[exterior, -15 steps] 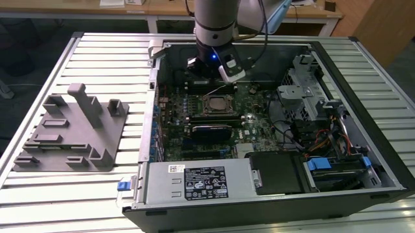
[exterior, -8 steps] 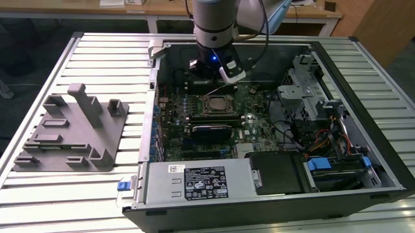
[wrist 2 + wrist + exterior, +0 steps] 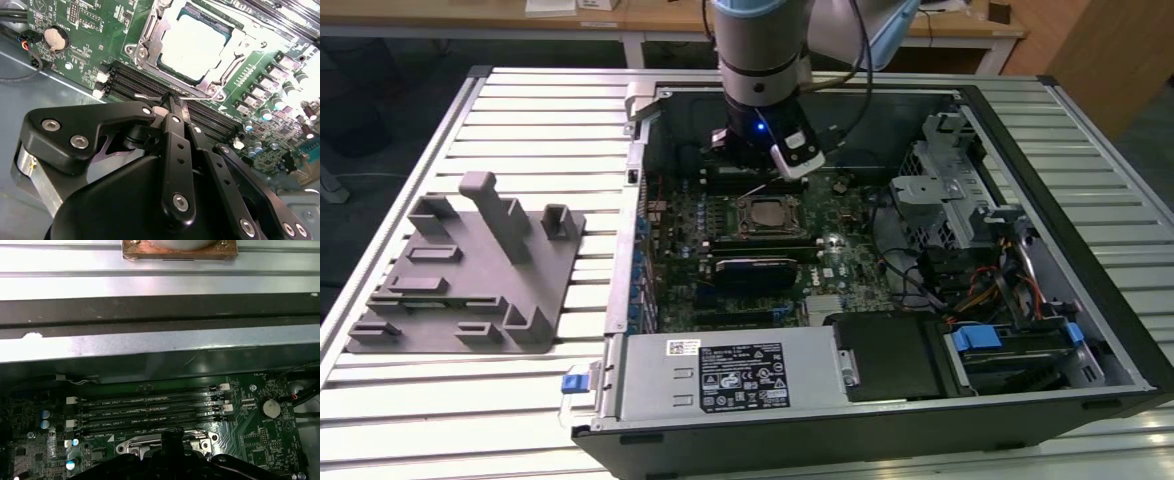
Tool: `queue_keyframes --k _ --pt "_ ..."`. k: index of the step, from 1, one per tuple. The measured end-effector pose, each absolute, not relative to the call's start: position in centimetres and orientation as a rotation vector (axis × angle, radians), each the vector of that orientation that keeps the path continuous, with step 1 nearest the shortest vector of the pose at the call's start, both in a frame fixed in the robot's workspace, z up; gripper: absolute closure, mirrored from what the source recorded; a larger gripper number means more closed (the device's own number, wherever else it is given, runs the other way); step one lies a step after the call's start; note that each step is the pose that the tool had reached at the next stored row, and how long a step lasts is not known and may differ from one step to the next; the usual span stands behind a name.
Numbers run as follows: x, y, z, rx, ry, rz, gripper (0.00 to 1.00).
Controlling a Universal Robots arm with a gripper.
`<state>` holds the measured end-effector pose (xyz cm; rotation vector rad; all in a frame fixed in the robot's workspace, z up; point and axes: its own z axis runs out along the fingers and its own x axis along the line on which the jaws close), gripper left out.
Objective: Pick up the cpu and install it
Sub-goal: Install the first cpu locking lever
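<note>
Exterior view: nearest the camera sits the grey power supply [image 3: 720,378] along the near wall of the open computer case [image 3: 1067,120], which lies on a slatted metal table [image 3: 520,110]; a grey fixture block [image 3: 467,270] rests on the exterior view's left. Farther in, the cpu [image 3: 761,212] lies seated in its socket frame [image 3: 762,216] at the middle of the green motherboard [image 3: 854,265]; in the second wrist view the chip [image 3: 192,45] shows its pale metal top inside the frame. Just beyond it hangs the hand [image 3: 747,180], fingers together and holding nothing, its tips [image 3: 172,102] pinched above the memory slots [image 3: 145,85] near a thin wire lever [image 3: 150,96]. By these pictures placement looks done and the socket latch is the step in hand, calling for a careful push.
</note>
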<state>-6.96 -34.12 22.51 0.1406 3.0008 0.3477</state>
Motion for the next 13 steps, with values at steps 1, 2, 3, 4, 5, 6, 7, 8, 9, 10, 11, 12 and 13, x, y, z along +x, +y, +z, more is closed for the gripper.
queue_keyframes --k 1,2,3,4,5,6,7,8,9,10,11,12,13 --pt "-6.96 -34.13 22.41 0.143 2.998 0.348 0.89" --pt "-6.96 -34.13 22.33 0.145 2.996 0.348 0.89" --pt "-6.96 -34.13 22.25 0.146 2.993 0.348 0.89" --pt "-6.96 -34.13 22.18 0.148 2.991 0.349 0.89" --pt "-6.96 -34.13 22.12 0.15 2.989 0.351 0.89" --pt "-6.96 -34.13 22.04 0.152 2.987 0.353 0.89" --pt "-6.96 -34.13 21.97 0.153 2.985 0.356 0.89" --pt "-6.96 -34.13 21.91 0.154 2.983 0.361 0.89" --pt "-6.96 -34.13 21.86 0.156 2.98 0.367 0.89" --pt "-6.96 -34.13 21.81 0.157 2.978 0.377 0.89" --pt "-6.96 -34.13 21.75 0.157 2.977 0.386 0.89" --pt "-6.96 -34.12 21.69 0.158 2.975 0.394 0.89" --pt "-6.96 -34.12 21.61 0.16 2.974 0.399 0.89"
